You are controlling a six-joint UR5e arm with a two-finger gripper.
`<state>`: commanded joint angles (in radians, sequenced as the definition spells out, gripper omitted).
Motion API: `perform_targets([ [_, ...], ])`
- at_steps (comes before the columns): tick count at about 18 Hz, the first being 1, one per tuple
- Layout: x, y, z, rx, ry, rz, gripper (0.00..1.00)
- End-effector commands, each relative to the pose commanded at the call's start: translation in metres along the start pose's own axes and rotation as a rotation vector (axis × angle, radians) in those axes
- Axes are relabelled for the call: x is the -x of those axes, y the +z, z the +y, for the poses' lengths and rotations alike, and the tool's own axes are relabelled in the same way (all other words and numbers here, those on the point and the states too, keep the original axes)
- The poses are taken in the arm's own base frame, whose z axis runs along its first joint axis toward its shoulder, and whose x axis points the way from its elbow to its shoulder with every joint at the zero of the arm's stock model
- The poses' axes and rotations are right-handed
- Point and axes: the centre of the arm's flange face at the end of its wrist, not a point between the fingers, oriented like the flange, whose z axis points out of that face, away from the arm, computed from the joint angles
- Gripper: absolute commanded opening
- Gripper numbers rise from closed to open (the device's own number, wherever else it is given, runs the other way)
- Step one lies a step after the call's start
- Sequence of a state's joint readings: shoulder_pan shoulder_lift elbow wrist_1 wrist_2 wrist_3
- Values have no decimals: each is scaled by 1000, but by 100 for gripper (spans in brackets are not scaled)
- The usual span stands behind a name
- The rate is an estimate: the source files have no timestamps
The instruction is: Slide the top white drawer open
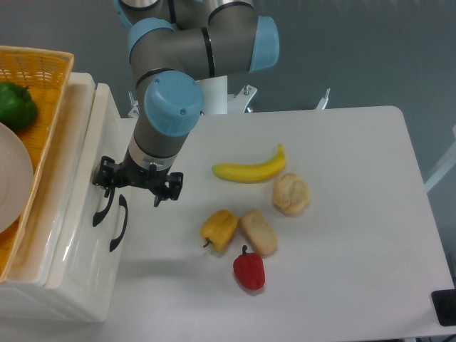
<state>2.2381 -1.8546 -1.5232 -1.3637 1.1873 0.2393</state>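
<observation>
At left edge of the table (342,142) I see the white cabinet, w/ the top white drawer (78,206) as its upper front; drawer looks shut or nearly so, front about flush w/ cabinet body. Its curved black handle (102,208) sits on the front face, and a second black handle (119,223) of the lower front shows just beside it.

My gripper (132,189) hangs right at the drawer front, fingers spread apart: one finger is over the top end of the upper handle, the other sticks out over the table on the right. Can't tell if the left finger actually touches the handle; nothing is pinched betw. the fingers. Arm comes down from above, grey links w/ blue caps.

On top of the cabinet sits an orange wicker basket (50,68) w/ a green pepper (16,104) and a white plate (14,178) inside.

On the table, well apart from the gripper: banana (249,169), round bread roll (291,194), yellow pepper (219,229), oblong bread piece (258,231) just beside it, red pepper (249,270) below those two.
</observation>
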Motion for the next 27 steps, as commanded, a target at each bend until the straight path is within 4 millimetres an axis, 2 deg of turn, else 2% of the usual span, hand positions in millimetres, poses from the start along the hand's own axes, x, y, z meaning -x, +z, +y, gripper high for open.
perform_targets([
  [20, 3, 9, 0, 15, -23, -1, 100],
  [27, 10, 3, -2, 6, -27, -25, 100],
])
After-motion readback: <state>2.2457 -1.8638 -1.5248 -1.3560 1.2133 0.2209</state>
